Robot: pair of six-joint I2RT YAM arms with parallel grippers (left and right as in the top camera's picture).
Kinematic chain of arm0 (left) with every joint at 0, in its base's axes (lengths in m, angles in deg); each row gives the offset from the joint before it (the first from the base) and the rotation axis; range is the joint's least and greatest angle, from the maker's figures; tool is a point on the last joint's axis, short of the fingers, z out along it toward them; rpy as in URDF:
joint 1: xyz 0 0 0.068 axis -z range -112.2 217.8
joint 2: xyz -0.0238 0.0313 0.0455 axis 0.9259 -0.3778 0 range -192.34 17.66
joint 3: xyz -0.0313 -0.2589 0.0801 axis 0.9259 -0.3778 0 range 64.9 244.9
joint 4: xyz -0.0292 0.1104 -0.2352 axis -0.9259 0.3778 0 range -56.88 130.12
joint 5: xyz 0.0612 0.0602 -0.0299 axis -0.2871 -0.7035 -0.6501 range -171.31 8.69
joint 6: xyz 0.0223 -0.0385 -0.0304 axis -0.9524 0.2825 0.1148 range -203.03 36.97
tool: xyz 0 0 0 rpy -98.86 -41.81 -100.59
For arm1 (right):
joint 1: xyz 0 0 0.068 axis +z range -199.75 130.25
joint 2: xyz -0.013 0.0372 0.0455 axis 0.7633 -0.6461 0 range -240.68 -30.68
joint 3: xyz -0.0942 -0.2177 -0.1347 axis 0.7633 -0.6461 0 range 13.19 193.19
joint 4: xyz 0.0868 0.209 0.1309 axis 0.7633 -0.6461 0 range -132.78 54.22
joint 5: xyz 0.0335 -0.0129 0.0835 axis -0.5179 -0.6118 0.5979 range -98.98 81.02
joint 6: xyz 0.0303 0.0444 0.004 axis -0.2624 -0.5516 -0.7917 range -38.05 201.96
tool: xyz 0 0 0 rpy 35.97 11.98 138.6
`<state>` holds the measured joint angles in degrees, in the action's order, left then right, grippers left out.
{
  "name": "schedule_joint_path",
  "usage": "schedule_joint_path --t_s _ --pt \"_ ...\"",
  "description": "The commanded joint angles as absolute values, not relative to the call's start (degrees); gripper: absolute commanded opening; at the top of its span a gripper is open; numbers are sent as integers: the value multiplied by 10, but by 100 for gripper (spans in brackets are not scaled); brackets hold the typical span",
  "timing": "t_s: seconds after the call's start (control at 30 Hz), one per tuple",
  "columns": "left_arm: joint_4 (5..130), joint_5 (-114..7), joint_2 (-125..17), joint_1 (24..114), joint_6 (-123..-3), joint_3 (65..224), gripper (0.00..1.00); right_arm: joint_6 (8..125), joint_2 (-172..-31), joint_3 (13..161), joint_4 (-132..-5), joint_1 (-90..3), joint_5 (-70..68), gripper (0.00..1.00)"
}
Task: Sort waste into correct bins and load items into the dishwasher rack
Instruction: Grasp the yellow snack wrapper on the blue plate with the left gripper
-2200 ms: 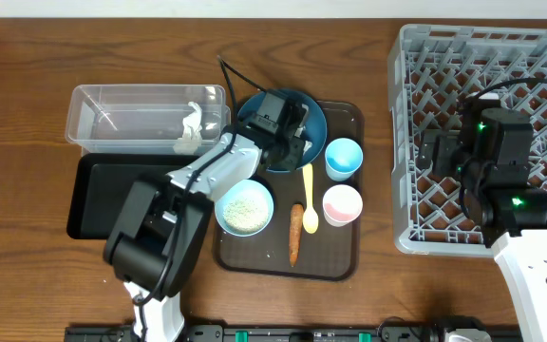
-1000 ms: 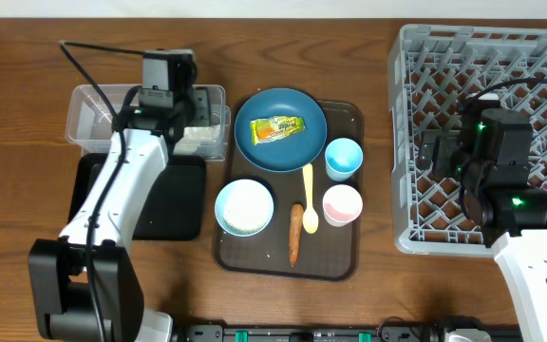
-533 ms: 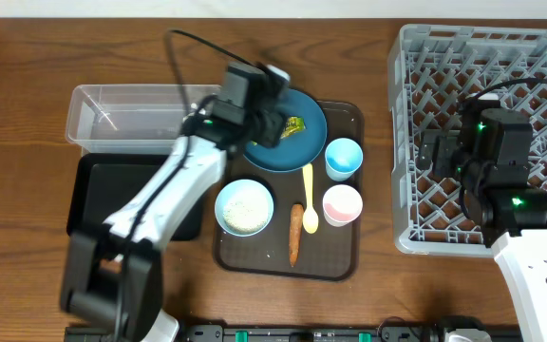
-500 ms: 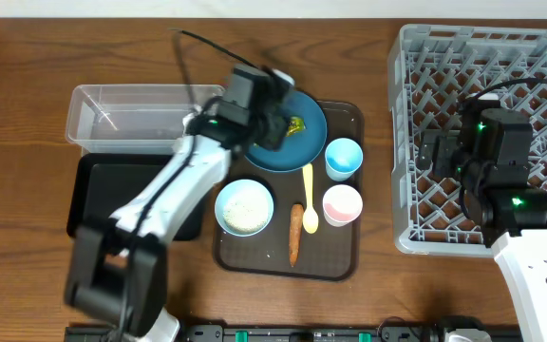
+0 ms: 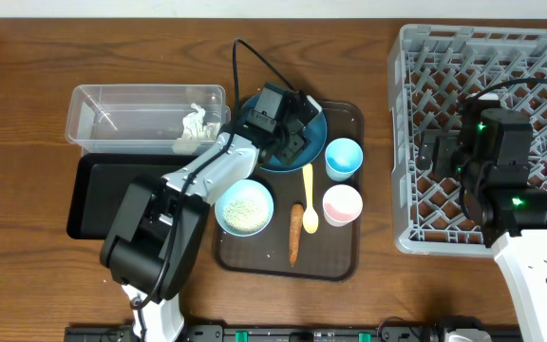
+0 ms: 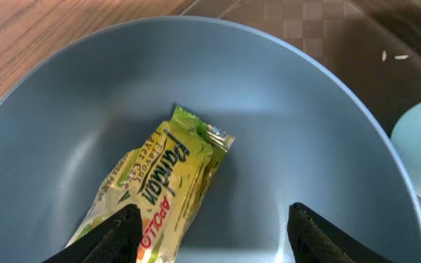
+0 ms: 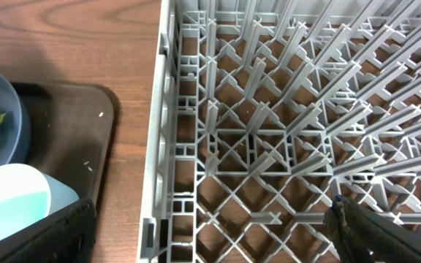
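Leftmost, on the desk [image 5: 17,85]: clear plastic tub [image 5: 112,119] with the crumpled white tissue [image 5: 195,124] lying inside at its right end. Just in front of it, shallow black tray [image 5: 88,199], partly hidden under the left arm.

Next, on the dark brown serving tray [image 5: 345,258]: dark blue plate [image 6: 305,131] carrying the green-orange snack wrapper [image 6: 163,183], flat and near the plate's middle. Left claw [image 6: 216,232] low over the plate, fingers parted to a middling gap, gripping nothing. One finger above the wrapper's lower part, the other above bare plate.

Wrapper judged very light, thin, limp and slick, so apt to skate on the smooth plate or fold under a finger. Best pinched across its narrow width near the middle, both fingers straddling it. Failing that, at the crimped end seam, probably its stiffest part.

In front of the plate on the same tray: light blue bowl [image 5: 245,207] with a pale grainy filling, probably rice. Then small orange carrot [image 5: 295,231], slim yellow spoon [image 5: 309,195], light blue cup [image 5: 344,158] and pink cup [image 5: 342,202].

Rightmost: grey dishwasher rack [image 5: 539,66], no dishes seen in it. Right claw [image 7: 214,234] spread fully wide above its left part, empty.
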<state>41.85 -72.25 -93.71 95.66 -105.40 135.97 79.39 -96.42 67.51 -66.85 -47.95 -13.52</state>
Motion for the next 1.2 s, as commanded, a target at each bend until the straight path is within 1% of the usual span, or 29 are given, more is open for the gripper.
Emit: schedule_joint_path --t_s 0.0,0.43,0.5,0.53,0.63,0.8,1.07,1.13,1.17 --pt "411 -719 -959 956 -1066 1364 66 788 -966 687 -669 -476 -135 99" --pt "360 -719 -992 952 -1065 1364 65 788 -966 687 -669 -476 -135 99" --pt "363 -719 -992 952 -1065 1364 75 788 -966 687 -669 -476 -135 99" --pt "365 -719 -992 952 -1063 1364 83 788 -966 687 -670 -476 -135 99" --pt "379 -718 -992 952 -1056 1364 86 788 -966 687 -673 -476 -135 99" --pt "397 -719 -992 950 -1056 1364 88 788 -966 687 -675 -476 -135 99" --pt "376 -719 -999 948 -1057 1364 88 788 -966 687 -675 -476 -135 99" --pt "367 -719 -1006 948 -1057 1364 87 788 -966 687 -675 -476 -135 99" --pt "365 -719 -1009 948 -1057 1364 85 788 -966 687 -675 -476 -135 99"
